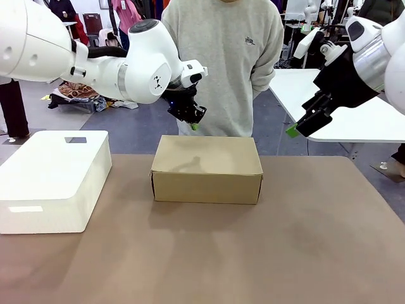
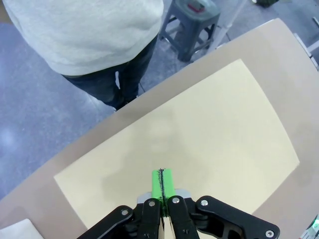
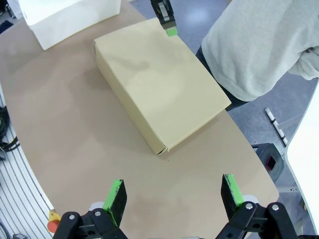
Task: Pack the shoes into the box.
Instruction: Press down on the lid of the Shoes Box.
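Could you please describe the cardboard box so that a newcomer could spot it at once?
On the brown table, look at the middle, just in front of the standing person. The box lies there, closed. It is tan cardboard with sharp edges, unlike the white, rounded plastic box at its left.

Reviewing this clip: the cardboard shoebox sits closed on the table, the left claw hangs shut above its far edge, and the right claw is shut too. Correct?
Not quite. The right claw is open, its green pads wide apart in the right wrist view. The rest holds: the cardboard shoebox is closed on the table, and the left claw is shut above its far edge.

Front view across table, both wrist views above box (image 1: 207, 168)
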`<state>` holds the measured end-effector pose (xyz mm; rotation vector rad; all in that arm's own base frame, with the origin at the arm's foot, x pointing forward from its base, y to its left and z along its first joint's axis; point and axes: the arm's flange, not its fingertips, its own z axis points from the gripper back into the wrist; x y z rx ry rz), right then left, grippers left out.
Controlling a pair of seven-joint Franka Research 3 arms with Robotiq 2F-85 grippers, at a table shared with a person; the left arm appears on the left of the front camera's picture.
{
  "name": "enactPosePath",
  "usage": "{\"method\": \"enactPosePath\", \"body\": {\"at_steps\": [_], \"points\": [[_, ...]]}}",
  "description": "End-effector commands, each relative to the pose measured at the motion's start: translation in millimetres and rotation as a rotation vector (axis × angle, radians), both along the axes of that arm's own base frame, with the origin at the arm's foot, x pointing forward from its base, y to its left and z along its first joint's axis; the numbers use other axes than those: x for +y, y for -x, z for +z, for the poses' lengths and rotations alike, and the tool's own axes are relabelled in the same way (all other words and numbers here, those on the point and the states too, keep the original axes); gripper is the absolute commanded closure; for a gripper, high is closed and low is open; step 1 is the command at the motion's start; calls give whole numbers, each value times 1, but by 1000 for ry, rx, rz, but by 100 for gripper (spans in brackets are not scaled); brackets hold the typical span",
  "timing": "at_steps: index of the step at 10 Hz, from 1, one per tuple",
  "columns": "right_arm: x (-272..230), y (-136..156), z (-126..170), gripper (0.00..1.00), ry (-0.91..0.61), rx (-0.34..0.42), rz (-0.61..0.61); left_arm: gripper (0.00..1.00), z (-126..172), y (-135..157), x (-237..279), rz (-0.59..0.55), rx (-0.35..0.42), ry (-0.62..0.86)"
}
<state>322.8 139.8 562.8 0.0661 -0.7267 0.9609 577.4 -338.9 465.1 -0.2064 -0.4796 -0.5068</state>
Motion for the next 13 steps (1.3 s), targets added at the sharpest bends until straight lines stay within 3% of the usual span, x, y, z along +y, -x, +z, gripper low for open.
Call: {"method": "enactPosePath", "body": {"at_steps": [1,6,8,11,13], "points": [[2,1,-1,0,1,1,-19,100,1,-4,-1,1,-6,1],[2,1,-1,0,1,1,-19,100,-1,-3,-2,-1,-1,5],[2,1,-1,0,1,1,-19,100,22,55,16,-89,-49,-31],[2,1,-1,0,1,1,-19,100,42,111,53,-125,-83,-113],[2,1,-1,0,1,1,-19,65,45,134,75,-113,-103,-112]]}}
